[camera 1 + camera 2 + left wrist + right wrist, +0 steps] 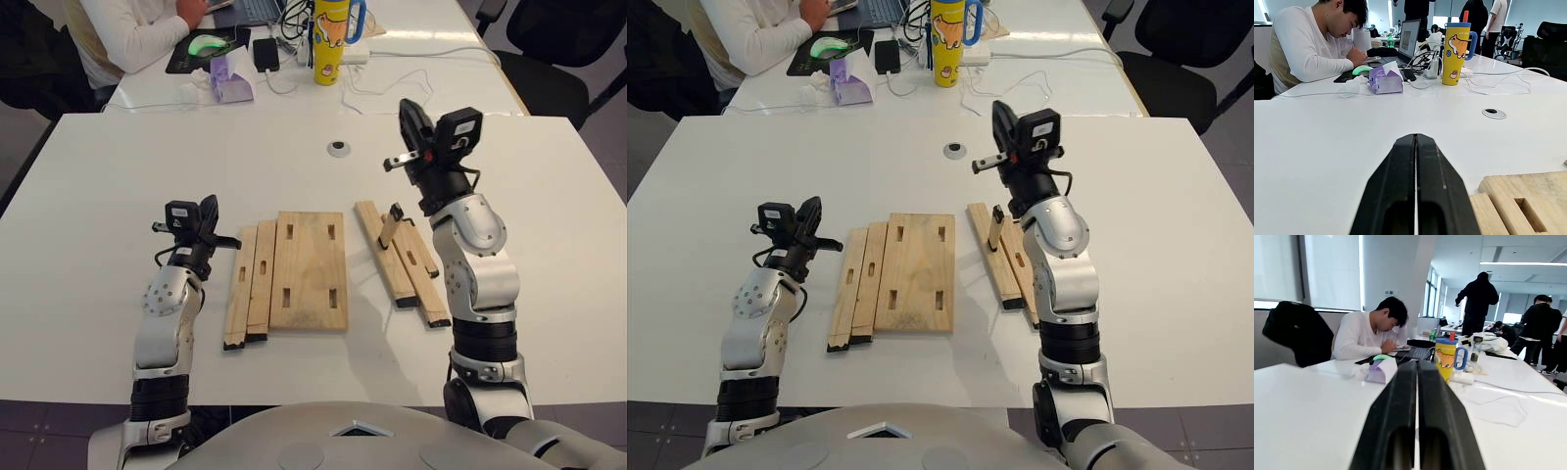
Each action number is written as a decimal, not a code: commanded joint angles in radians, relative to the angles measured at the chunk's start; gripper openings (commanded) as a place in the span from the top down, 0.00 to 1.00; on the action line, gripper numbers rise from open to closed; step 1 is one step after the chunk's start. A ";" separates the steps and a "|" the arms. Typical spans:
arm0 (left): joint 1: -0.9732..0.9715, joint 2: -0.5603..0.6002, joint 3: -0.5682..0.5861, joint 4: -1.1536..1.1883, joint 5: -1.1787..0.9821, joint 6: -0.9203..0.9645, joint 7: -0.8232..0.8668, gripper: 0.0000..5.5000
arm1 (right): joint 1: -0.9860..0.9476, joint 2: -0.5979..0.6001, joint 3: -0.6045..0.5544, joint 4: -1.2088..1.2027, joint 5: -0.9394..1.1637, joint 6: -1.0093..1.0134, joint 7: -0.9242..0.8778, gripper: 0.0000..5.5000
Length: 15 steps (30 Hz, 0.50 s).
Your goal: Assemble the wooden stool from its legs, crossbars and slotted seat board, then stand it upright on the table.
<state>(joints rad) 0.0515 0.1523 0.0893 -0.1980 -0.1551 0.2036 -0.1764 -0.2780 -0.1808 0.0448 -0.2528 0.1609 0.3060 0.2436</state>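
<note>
The seat board [310, 269] lay flat on the worktop [118, 176], one leg pair [250, 284] at its 9 o'clock, another pair [407, 262] at 3. The left jaws and right jaws were both pressed together, empty.

Head stereo downward; wrist cameras low, forward.

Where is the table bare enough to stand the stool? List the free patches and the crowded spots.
Free: the strip between the seat board and the cable grommet; the table left of the left wooden bars; and right of the right wooden bars. Crowded: the middle, bars close beside the board.
</note>
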 commanded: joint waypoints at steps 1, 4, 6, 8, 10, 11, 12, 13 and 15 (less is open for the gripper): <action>-0.011 -0.003 0.001 0.004 0.000 0.000 0.005 1.00 | 0.072 -0.050 0.041 0.104 -0.065 0.137 -0.002 1.00; -0.008 -0.004 0.003 0.002 -0.001 0.001 0.006 1.00 | 0.085 -0.051 0.030 0.128 -0.065 0.170 -0.004 1.00; -0.007 -0.004 0.003 0.001 -0.001 0.001 0.007 1.00 | 0.078 -0.035 0.011 0.118 -0.044 0.142 -0.003 1.00; -0.006 -0.005 0.004 0.001 -0.001 0.000 0.007 1.00 | 0.067 -0.011 -0.010 0.088 -0.009 0.097 0.007 1.00; -0.005 -0.007 0.003 0.001 0.000 -0.001 0.008 1.00 | 0.056 0.018 -0.036 0.053 0.027 0.033 0.008 1.00; -0.003 -0.008 0.002 0.001 0.000 -0.002 0.008 1.00 | 0.049 0.035 -0.058 0.039 0.048 0.005 -0.001 1.00; -0.002 -0.010 0.001 0.002 0.002 -0.003 0.008 1.00 | 0.039 0.049 -0.083 0.027 0.065 -0.020 -0.015 1.00; 0.000 -0.011 0.000 0.002 0.002 -0.004 0.008 1.00 | 0.031 0.059 -0.102 0.019 0.077 -0.038 -0.024 1.00; 0.001 -0.013 0.000 0.002 0.004 -0.004 0.010 1.00 | -0.003 0.058 -0.145 0.008 0.080 -0.078 -0.051 1.00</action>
<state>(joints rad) 0.0460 0.1432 0.0910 -0.1973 -0.1548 0.2019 -0.1723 -0.2357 -0.1230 -0.0514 -0.2260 0.2275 0.2659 0.2253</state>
